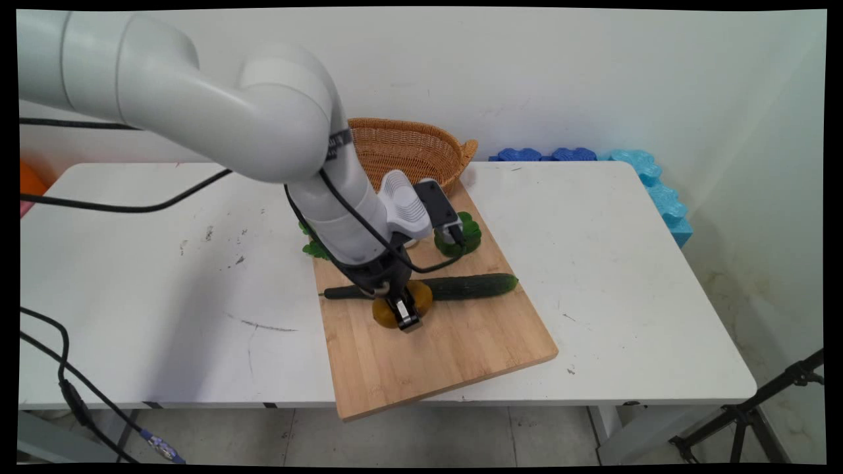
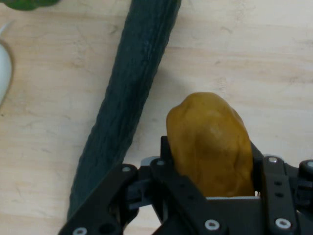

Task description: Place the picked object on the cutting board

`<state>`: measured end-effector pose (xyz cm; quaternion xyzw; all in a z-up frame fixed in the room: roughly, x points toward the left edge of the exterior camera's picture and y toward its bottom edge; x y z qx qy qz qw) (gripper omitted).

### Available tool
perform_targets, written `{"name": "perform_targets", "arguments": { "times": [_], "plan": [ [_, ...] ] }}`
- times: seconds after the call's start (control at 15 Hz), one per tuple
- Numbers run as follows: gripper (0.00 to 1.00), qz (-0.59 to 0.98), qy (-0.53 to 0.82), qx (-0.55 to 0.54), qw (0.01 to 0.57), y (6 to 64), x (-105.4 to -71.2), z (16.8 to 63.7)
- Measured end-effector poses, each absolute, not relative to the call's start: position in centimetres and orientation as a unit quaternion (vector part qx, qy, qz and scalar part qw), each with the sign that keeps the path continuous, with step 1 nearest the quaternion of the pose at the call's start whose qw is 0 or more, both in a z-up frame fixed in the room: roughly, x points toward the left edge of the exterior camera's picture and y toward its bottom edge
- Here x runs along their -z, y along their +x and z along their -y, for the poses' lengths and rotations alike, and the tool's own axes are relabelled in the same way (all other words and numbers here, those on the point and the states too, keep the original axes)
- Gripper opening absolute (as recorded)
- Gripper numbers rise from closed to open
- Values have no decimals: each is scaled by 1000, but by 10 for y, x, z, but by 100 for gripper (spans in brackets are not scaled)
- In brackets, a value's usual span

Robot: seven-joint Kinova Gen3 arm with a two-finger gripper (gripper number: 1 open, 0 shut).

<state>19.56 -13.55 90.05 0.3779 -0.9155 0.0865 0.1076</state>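
A yellow-brown potato (image 1: 423, 297) is held above the wooden cutting board (image 1: 454, 349), near a long dark green cucumber (image 1: 471, 286). My gripper (image 1: 404, 317) holds the potato from above, shut on it. In the hand view the potato (image 2: 210, 142) sits between the two black fingers of my gripper (image 2: 211, 152). The cucumber (image 2: 132, 98) runs diagonally to its left across the board (image 2: 259, 54).
A wicker basket (image 1: 411, 148) stands behind the board near the wall. Green leafy vegetables lie at the board's far end (image 1: 469, 232) and far left corner (image 1: 315, 249). Blue foam pieces (image 1: 658, 191) line the table's far right edge. The board's near corner overhangs the table's front edge.
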Motion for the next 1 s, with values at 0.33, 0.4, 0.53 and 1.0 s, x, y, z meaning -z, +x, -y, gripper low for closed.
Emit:
{"name": "perform_targets", "arguments": {
  "times": [0.33, 0.4, 0.53, 1.0],
  "plan": [
    [0, 918, 372, -86, 106, 194, -883, 137],
    [0, 918, 371, -86, 105, 195, -880, 138],
    [0, 919, 370, -86, 105, 196, -875, 138],
    [100, 921, 365, -89, 106, 201, -868, 141]
  ]
}}
